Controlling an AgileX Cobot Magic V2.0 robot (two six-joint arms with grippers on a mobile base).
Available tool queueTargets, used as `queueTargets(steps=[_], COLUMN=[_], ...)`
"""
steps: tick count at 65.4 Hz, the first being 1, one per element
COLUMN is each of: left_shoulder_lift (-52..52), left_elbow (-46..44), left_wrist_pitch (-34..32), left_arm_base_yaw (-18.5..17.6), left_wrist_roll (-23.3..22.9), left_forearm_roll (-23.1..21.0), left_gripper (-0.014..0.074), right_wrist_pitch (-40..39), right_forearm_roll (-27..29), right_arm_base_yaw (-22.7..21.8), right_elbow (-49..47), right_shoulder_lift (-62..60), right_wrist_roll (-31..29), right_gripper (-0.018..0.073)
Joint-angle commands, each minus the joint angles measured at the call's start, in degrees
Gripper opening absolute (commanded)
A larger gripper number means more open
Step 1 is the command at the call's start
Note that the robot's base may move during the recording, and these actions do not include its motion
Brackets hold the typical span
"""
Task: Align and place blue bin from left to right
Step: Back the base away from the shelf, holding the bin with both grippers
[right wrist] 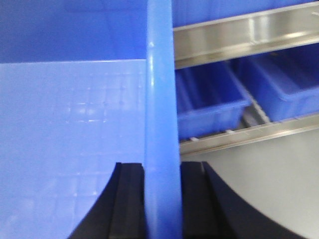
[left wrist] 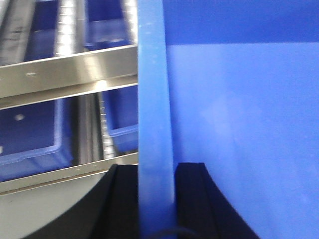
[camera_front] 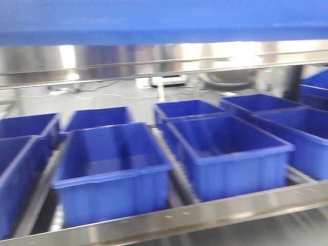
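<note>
One blue bin [left wrist: 239,124] is held up, walls pinched by left gripper [left wrist: 156,172] and right gripper [right wrist: 162,172]; placement on the rack [camera_front: 205,212] is judged outstanding.

Front view: blue bin [camera_front: 154,18] cropped at top, blurred; left pincer [left wrist: 156,174], right pincer [right wrist: 162,174] out of view.

- We see the blue bin [right wrist: 160,124] in bright blue, with a faint square grid on its paler face.
- Black shows on the left gripper [left wrist: 156,172] and right gripper [right wrist: 162,172].
- We find the shelf rails [camera_front: 154,56] shiny silver.
- The shelved bins [camera_front: 110,169] look a deeper blue to us.
</note>
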Motion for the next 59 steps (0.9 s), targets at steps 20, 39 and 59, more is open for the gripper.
queueTargets(steps=[20,39,59], left_shoulder_lift=[-0.2,-0.2,-0.2], left_elbow=[-0.7,-0.7,-0.7], left_wrist_pitch=[-5.4,-5.4,-5.4], left_arm_base_yaw=[-0.8,-0.8,-0.8], left_wrist_roll=[0.1,0.1,0.1], left_forearm_roll=[-1.7,-1.7,-1.7], left_gripper=[-0.0111,-0.0111,-0.0111], right_wrist_pitch=[-5.5,-5.5,-5.5], right_forearm_roll=[-3.3,-3.3,-3.3], right_arm_base_yaw=[0.8,0.8,0.8], right_elbow=[-0.6,-0.6,-0.6], right_shoulder_lift=[-0.3,-0.3,-0.3], right_wrist_roll=[-1.1,-1.1,-1.1], right_gripper=[-0.0071,-0.0071,-0.0071])
